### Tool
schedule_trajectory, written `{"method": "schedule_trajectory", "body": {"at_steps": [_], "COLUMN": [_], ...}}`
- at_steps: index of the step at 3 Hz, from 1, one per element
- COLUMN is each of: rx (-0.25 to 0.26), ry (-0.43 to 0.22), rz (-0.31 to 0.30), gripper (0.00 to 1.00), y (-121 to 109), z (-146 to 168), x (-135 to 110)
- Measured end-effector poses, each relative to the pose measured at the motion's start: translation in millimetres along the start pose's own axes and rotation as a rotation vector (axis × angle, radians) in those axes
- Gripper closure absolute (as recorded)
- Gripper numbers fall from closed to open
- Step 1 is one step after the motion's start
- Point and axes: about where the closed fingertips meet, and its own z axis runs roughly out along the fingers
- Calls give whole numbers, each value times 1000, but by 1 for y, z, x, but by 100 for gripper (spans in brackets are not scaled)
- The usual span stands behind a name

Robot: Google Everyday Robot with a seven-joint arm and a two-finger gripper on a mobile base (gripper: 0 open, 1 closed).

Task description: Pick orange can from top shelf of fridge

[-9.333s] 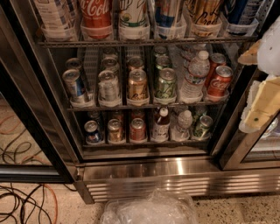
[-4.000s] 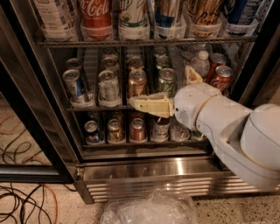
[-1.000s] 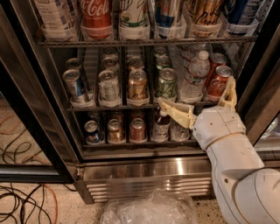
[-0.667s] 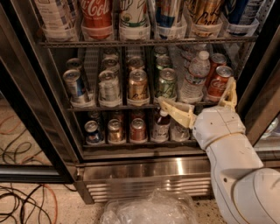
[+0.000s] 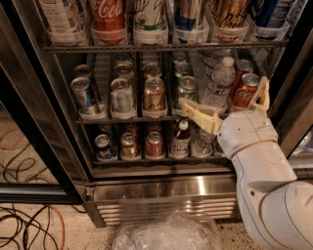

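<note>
Speckled floor with loose cables at lower left and a crumpled clear plastic container at the bottom edge, in front of the fridge and its steel base panel. Your orange can sits upright on the top shelf, second slot from the right in a whitish tray, between a blue can and a dark blue one — its lid is cut off by the frame edge. The red Coca-Cola can is further left on the same shelf. The gripper is one level lower, in front of the right side of the middle rack, well below the orange can. Fingers are spread wide and grasping nothing — one finger reaches left across the green can, the other points up beside the red cans. The water bottle stands behind the gap between them. The white arm comes in from lower right.
</note>
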Motion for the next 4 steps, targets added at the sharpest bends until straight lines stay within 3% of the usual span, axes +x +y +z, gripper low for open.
{"method": "schedule_trajectory", "body": {"at_steps": [1, 2, 4], "rx": [9, 0, 14], "ry": [-9, 7, -14], "rz": [-3, 67, 75], "gripper": [0, 0, 0], "y": [-2, -3, -3], "z": [2, 11, 18], "x": [-12, -37, -41]}}
